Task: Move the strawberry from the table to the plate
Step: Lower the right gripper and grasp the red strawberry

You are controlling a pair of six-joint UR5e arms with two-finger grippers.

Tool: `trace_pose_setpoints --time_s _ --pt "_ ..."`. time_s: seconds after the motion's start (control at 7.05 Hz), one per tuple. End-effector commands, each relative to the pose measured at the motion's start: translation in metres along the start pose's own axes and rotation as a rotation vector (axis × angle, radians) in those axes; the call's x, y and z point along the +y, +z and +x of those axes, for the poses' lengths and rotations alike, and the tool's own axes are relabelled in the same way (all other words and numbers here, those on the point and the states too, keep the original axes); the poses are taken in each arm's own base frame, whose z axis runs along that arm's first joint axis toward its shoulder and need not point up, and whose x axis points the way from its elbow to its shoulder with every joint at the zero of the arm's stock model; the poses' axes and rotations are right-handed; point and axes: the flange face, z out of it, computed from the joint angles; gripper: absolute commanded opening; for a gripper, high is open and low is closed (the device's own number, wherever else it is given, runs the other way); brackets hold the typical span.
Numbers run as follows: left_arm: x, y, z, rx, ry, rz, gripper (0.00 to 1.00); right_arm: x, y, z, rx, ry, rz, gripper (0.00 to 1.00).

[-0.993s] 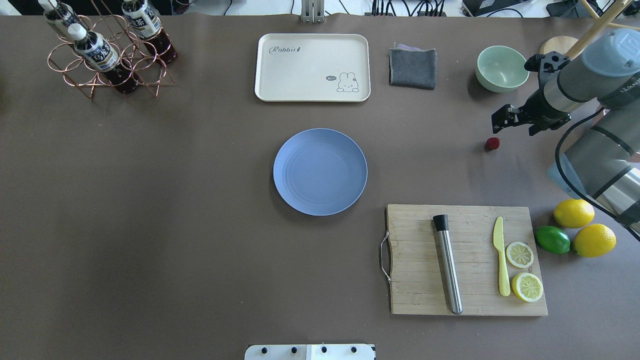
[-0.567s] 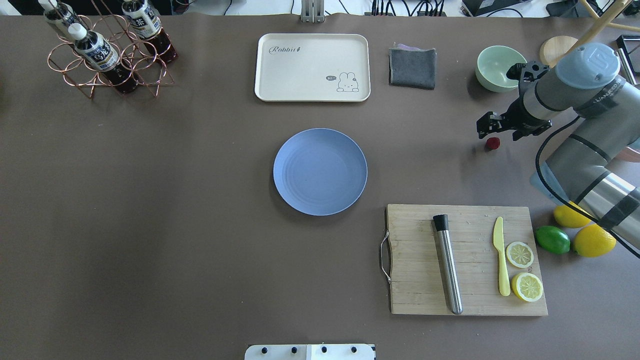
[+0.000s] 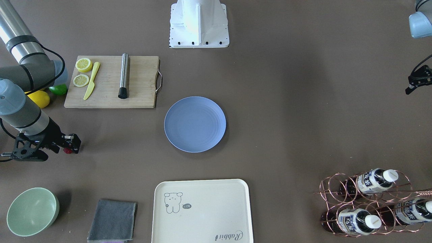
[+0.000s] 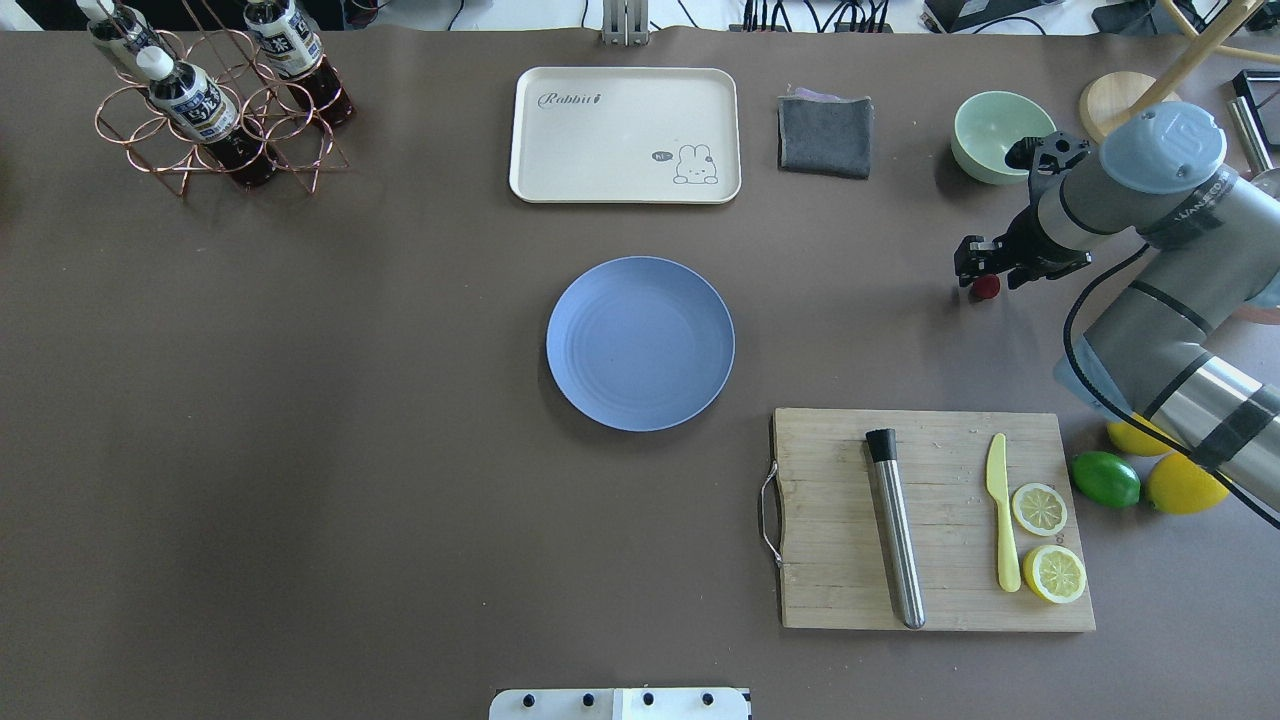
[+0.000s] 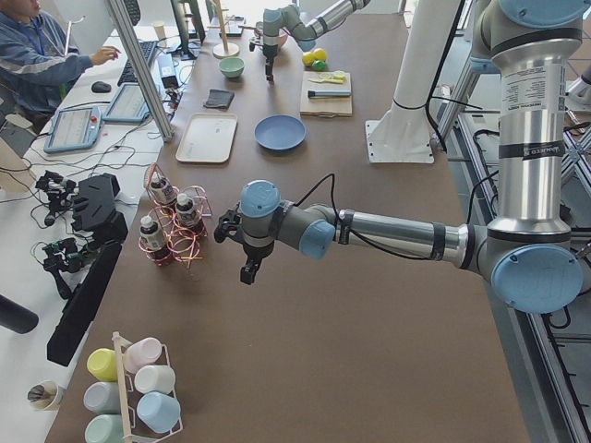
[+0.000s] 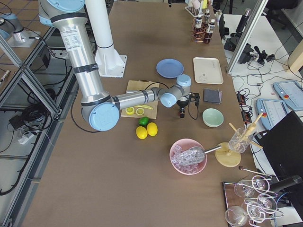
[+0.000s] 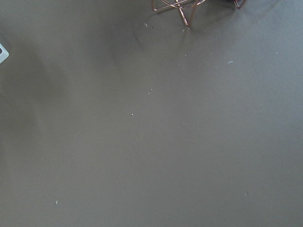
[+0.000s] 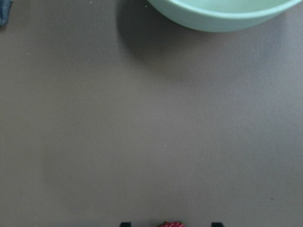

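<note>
Hardly begun: the strawberry (image 4: 986, 288) lies on the table (image 4: 400, 450), near the pale green bowl (image 4: 1000, 135) and well apart from the blue plate (image 4: 640, 343), which carries nothing. The right gripper (image 4: 982, 272) hangs low over the berry, its jaws apart and straddling it, not yet clamped. Grasp, carry and release remain. The left gripper (image 3: 415, 84) is far off, and I cannot tell whether it is apart or together

The plate (image 4: 640, 343) lies mid-table (image 4: 300, 450). Along the far edge sit the bottle rack (image 4: 215, 135) at the left corner, then the tray (image 4: 600, 140), cloth (image 4: 825, 135) and bowl (image 4: 1000, 135). The strawberry (image 4: 986, 287) lies on the table between the bowl and the cutting board (image 4: 940, 450).
</note>
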Motion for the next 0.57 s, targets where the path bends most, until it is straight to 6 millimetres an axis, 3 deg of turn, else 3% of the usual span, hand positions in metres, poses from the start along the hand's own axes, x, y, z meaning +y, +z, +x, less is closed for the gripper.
trace_pose_setpoints --time_s 0.0,0.28,0.43 --pt "0.000 0.000 0.000 0.000 -0.001 -0.001 1.00 0.001 -0.001 -0.011 -0.012 0.004 0.003 0.00" --pt "0.001 -0.001 0.001 0.000 0.000 0.000 1.00 -0.014 -0.020 -0.057 -0.058 0.086 0.022 0.00" --pt "0.001 -0.001 0.001 0.000 0.001 0.001 1.00 -0.019 -0.030 -0.101 -0.074 0.172 0.014 0.00"
